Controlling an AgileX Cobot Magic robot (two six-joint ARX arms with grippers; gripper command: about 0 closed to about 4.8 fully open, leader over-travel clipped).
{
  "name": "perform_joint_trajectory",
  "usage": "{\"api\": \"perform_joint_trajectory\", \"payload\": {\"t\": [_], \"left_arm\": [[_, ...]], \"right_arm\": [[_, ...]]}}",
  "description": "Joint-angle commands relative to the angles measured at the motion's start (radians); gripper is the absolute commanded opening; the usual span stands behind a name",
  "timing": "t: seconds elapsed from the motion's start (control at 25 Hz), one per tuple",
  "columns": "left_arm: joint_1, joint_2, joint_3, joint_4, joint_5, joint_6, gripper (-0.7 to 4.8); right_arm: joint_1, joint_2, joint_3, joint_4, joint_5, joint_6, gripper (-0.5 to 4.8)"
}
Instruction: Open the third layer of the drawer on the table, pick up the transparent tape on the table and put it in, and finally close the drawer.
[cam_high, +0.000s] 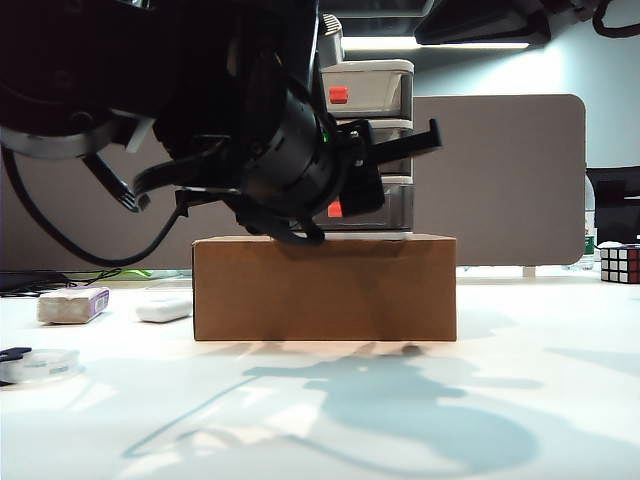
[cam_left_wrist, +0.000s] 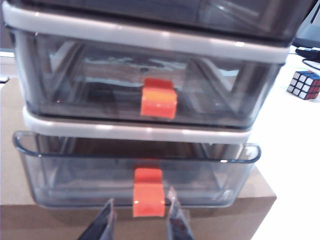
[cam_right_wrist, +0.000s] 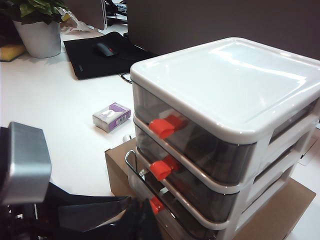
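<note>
The drawer (cam_right_wrist: 225, 85) stands on a cardboard box (cam_high: 325, 288). Its third layer (cam_left_wrist: 75, 175) is pulled out a little. My left gripper (cam_left_wrist: 140, 221) is open in front of it, one finger on each side of the red handle (cam_left_wrist: 148, 199) without pinching it. In the exterior view the left arm (cam_high: 290, 150) covers much of the cabinet's front. The transparent tape (cam_high: 42, 366) lies on the table (cam_high: 500, 400) at the near left. My right gripper hovers above and in front of the cabinet. Dark shapes (cam_right_wrist: 145, 222) in its wrist view merge together, hiding its jaws.
A grey block with a purple label (cam_high: 72, 303) and a white bar (cam_high: 163, 308) lie left of the box. A Rubik's cube (cam_high: 620, 262) sits at the far right. A grey partition (cam_high: 500, 180) stands behind the cabinet. A plant pot (cam_right_wrist: 39, 35) and a mouse pad (cam_right_wrist: 100, 57) lie beyond.
</note>
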Motion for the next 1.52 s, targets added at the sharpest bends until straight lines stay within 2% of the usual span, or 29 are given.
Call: {"api": "perform_joint_trajectory", "payload": {"t": [0.04, 0.16, 0.24, 0.32, 0.6, 0.68, 0.84, 1.0, 1.52], "left_arm": [[0.003, -0.002, 0.006, -0.02, -0.008, 0.004, 1.3], [0.003, -0.002, 0.014, -0.052, 0.006, 0.004, 1.35], [0.003, 0.005, 0.014, -0.044, 0.006, 0.004, 1.69], [0.007, 0.015, 0.014, -0.036, 0.007, 0.004, 1.81], [0.016, 0.029, 0.015, -0.028, 0.006, 0.006, 1.8], [0.017, 0.029, 0.015, -0.011, 0.008, 0.035, 1.8], [0.031, 0.03, 0.016, 0.01, 0.071, 0.053, 1.8], [0.045, 0.031, 0.016, 0.016, 0.071, 0.076, 1.8], [0.059, 0.031, 0.021, 0.014, 0.114, 0.075, 1.79]], "right_arm": [[0.001, -0.003, 0.006, 0.017, -0.003, -0.002, -0.05], [0.001, -0.003, 0.006, 0.017, -0.003, -0.002, -0.05], [0.001, -0.003, 0.006, 0.017, -0.003, -0.002, -0.05], [0.001, -0.003, 0.006, 0.016, -0.003, -0.002, -0.05], [0.001, -0.003, 0.006, 0.015, -0.003, -0.002, -0.05], [0.001, -0.003, 0.006, 0.014, -0.003, -0.002, -0.05], [0.001, -0.003, 0.006, 0.014, -0.003, -0.002, -0.05], [0.001, -0.003, 0.006, 0.013, -0.003, -0.002, -0.05], [0.001, -0.003, 0.006, 0.013, -0.003, -0.002, -0.05]]}}
